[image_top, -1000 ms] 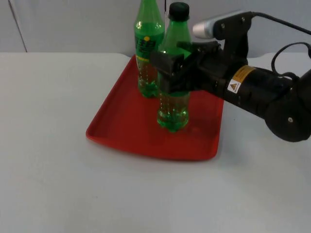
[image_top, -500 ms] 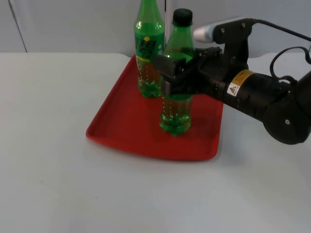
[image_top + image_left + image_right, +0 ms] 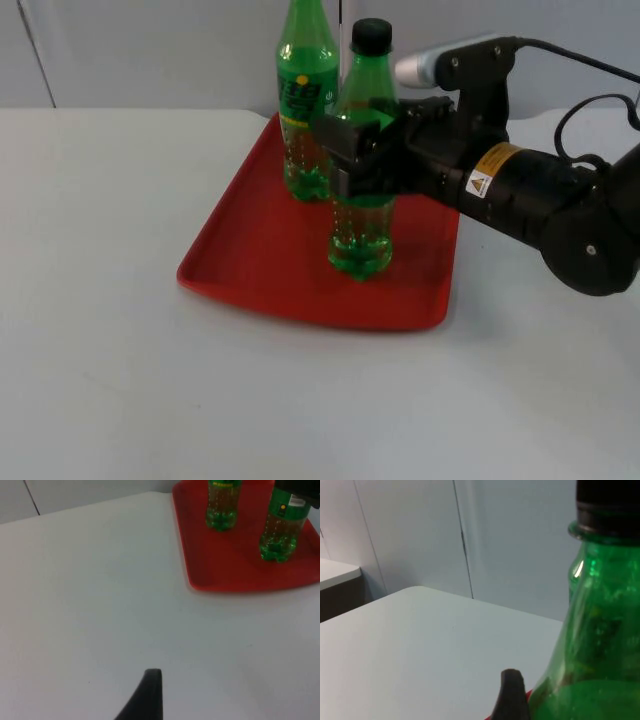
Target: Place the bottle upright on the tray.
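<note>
Green plastic bottle with black cap stands upright on the red tray, base down near the tray's middle, toward its right side; its lower body shows clear green ribbing, label band hidden behind the gripper in the top view. Right gripper is clamped around the bottle's mid-body from the right, fingers closed on it at label height; right arm reaches in low over the tray's right edge. From the right wrist the bottle's shoulder, neck and black cap sit just beside the black fingertip. Second green bottle, yellow-and-green label, also upright on the tray, behind and to the left of the first, near the tray's far edge; the two stand close but apart. Tray lies on the white table. Left gripper waits well to the left over bare table; cannot tell whether its fingers are spread or closed.
</note>
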`<state>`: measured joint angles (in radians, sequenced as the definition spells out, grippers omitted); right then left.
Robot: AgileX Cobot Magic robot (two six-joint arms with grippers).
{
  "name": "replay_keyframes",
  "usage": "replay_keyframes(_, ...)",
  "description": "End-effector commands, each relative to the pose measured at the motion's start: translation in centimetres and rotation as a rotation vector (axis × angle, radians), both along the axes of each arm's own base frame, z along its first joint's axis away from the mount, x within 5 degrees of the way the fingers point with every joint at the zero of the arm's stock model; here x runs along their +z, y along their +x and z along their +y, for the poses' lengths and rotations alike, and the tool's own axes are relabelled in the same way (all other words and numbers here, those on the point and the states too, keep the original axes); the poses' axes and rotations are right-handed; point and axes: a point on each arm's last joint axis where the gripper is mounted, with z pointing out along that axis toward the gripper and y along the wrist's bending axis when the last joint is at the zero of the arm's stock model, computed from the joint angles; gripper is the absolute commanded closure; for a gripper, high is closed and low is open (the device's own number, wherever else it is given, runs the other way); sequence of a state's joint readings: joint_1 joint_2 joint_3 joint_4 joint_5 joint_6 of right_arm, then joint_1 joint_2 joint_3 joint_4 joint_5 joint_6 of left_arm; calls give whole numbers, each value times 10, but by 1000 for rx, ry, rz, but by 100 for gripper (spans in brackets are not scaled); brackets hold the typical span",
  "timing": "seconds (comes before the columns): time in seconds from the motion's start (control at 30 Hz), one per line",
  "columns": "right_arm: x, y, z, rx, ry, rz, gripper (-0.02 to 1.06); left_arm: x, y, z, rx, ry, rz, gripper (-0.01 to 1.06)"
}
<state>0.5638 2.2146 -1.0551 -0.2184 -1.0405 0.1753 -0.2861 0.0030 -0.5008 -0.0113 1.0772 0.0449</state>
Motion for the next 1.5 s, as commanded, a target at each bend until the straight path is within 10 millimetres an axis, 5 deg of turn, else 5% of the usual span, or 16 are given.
replay_keyframes(0.0,-3,-3,2,18,-37,16,72,-1,0,0,5,-3,1,12)
replay_keyframes(0.13,-3,-2,2,9,-33,19,33,-1,0,0,5,-3,1,12)
replay_keyframes(0.27,-3,-1,1,-8,-25,24,19,-1,0,0,5,-3,1,12)
replay_keyframes(0.83,-3,-1,1,-9,-7,41,18,-1,0,0,5,-3,1,12)
replay_keyframes(1.03,-3,-1,1,-9,-7,41,-1,-1,0,0,5,-3,1,12)
replay_keyframes(1.47,6,-4,2,24,-79,90,-1,-1,0,0,5,-3,1,12)
